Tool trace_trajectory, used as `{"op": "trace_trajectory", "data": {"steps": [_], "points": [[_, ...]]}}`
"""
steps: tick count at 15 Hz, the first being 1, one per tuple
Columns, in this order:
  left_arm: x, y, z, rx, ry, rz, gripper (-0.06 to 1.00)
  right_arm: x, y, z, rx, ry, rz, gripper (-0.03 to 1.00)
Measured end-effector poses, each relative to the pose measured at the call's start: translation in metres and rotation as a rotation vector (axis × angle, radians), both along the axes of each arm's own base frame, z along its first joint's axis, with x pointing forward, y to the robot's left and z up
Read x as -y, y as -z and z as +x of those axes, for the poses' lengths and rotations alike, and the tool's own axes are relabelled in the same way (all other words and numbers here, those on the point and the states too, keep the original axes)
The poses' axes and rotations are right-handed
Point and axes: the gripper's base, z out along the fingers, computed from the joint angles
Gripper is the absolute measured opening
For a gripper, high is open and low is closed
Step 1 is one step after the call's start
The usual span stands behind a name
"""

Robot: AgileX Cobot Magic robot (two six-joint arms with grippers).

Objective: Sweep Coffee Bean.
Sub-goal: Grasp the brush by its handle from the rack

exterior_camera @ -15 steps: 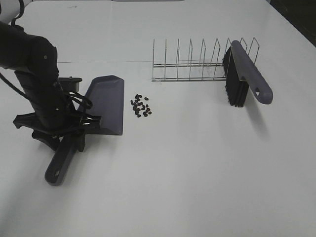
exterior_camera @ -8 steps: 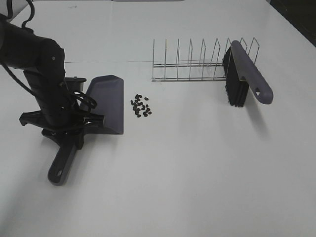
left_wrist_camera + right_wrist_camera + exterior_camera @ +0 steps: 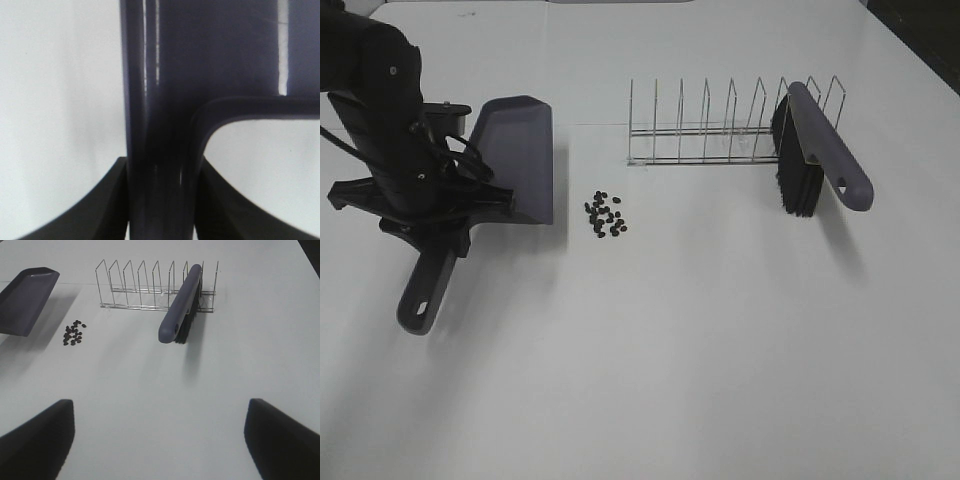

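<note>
The coffee beans [image 3: 605,214] lie in a loose dark cluster on the white table, and also show in the right wrist view [image 3: 74,333]. My left gripper [image 3: 445,232] is shut on the handle of the dark purple dustpan [image 3: 520,150]. It holds the pan tilted, its front edge just left of the beans. The left wrist view shows the handle [image 3: 160,125] clamped between the fingers [image 3: 107,210]. The brush [image 3: 825,155] leans in the wire rack [image 3: 705,130]. My right gripper [image 3: 159,405] is open and empty, near the table's front, short of the brush [image 3: 181,302].
The wire rack [image 3: 135,285] stands behind the beans toward the back of the table. The dustpan [image 3: 25,300] shows at the left edge of the right wrist view. The white table [image 3: 720,350] stretches in front of the beans.
My left arm has moved the dustpan toward the back left, a little farther from the beans. The beans, brush and rack have not moved.
</note>
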Motion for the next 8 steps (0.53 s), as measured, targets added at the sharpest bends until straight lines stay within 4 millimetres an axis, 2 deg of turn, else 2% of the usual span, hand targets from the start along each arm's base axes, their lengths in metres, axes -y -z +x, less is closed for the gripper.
{"op": "trace_trajectory", "data": {"steps": [1, 3, 4, 8], "points": [[0.000, 0.000, -0.001, -0.008, 0.000, 0.004, 0.32, 0.000, -0.001, 0.001, 0.008, 0.002, 0.001, 0.78], [-0.001, 0.001, -0.001, -0.015, 0.003, 0.007, 0.32, 0.002, -0.005, 0.017, 0.012, 0.013, 0.005, 0.78], [-0.001, 0.001, -0.002, -0.018, 0.012, 0.008, 0.32, 0.004, -0.008, 0.044, -0.018, 0.018, -0.011, 0.78], [0.002, 0.001, -0.003, -0.034, 0.018, -0.020, 0.32, 0.008, -0.030, 0.125, -0.167, -0.010, -0.070, 0.77]]}}
